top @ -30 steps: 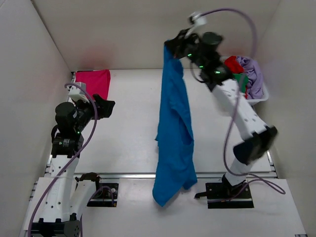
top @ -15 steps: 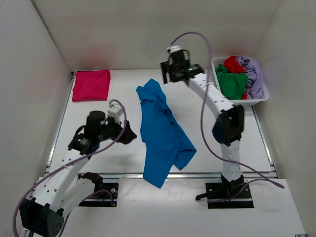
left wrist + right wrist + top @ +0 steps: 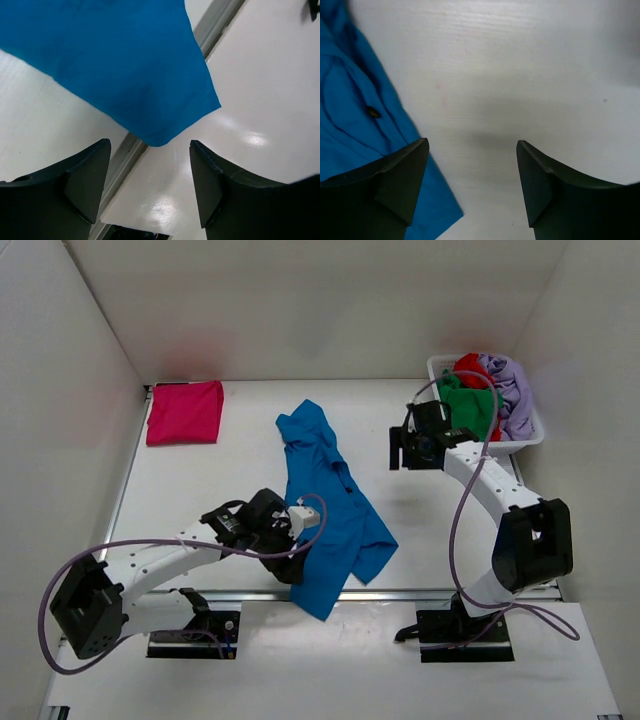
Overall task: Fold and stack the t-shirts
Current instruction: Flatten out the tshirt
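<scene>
Now that the right pincer (image 3: pixel 410 456) has let go and hangs wide over the bare surface (image 3: pixel 200 490), the blue t-shirt (image 3: pixel 325 505) lies rumpled mid-surface, hem over the near edge, where the left pincer (image 3: pixel 292 568), also wide and empty, hovers; flattening likely comes next.

You get bright, even light from above: the white tabletop (image 3: pixel 240 440) carries only soft grey shadows. In the left wrist view, glare spots shine on the glossy white surface (image 3: pixel 270 90). In the right wrist view, the blue shirt (image 3: pixel 350 125) looks slightly blurred.
</scene>
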{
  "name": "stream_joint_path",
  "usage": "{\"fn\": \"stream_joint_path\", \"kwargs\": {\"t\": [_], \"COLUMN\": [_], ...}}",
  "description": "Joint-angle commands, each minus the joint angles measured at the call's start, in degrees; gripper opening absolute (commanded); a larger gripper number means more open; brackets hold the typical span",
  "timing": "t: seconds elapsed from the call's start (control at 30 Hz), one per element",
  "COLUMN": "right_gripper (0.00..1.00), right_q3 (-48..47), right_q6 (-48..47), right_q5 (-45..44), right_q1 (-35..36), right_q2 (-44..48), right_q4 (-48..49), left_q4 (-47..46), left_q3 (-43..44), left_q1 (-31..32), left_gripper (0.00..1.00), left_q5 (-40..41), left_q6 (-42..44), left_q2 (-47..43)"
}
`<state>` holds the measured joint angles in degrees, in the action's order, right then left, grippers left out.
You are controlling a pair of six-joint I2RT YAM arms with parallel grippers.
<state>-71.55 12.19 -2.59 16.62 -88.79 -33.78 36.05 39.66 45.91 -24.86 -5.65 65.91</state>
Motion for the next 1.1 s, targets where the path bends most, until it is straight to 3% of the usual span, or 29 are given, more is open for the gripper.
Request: {"fn": "stream_joint_path", "kwargs": {"t": [0.0,0.13,0.33,0.47,0.73,0.8,0.83,0.87,0.9,0.93,1.07], "right_gripper": [0.68,0.67,0.67,0.67,0.66,0.66,0.66,0.66,0.67,0.66,0.65], "right_q3": [3.3,6.2,7.6,8.1,9.8,10.3,10.3,10.8,10.6,10.6,11.6], "right_q6": [2.8,3.7,3.9,3.7,3.5,3.1,2.8,3.1,3.1,2.4,2.1], "right_q5": [1.9,4.0,5.0,5.7,7.4,7.8,7.9,8.0,8.0,8.0,9.3], "right_q1": [-2.3,-2.3,-3.1,-4.0,-5.8,-6.1,-6.2,-5.8,-6.1,-6.0,-6.3], "right_q2": [3.7,4.0,3.2,3.6,5.4,5.6,5.9,5.7,5.8,6.3,7.0], "right_q4": [4.9,6.1,6.9,7.6,8.7,8.8,8.5,8.6,8.5,8.2,8.2], "left_q4": [-0.3,-2.7,-4.6,-4.7,-10.3,-8.7,-8.5,-7.6,-6.5,-6.2,-6.2], "left_q3": [3.1,5.1,7.3,7.7,7.4,8.8,9.5,9.7,10.6,10.9,10.1], "left_q1": [5.8,12.3,16.1,16.6,14.7,13.2,12.0,10.4,9.4,6.3,-3.8], "left_gripper": [0.75,0.78,0.75,0.75,0.73,0.64,0.46,0.37,0.14,0.0,0.0], "left_q5": [1.6,4.7,9.2,12.5,24.8,29.7,31.5,31.9,33.4,33.2,35.9], "left_q6": [0.3,-1.2,-1.3,-2.0,-12.1,-13.4,-13.3,-14.4,-14.2,-14.0,-14.0], "left_q2": [2.3,7.0,13.0,16.0,20.3,21.2,22.4,22.9,24.1,24.8,22.9]}}
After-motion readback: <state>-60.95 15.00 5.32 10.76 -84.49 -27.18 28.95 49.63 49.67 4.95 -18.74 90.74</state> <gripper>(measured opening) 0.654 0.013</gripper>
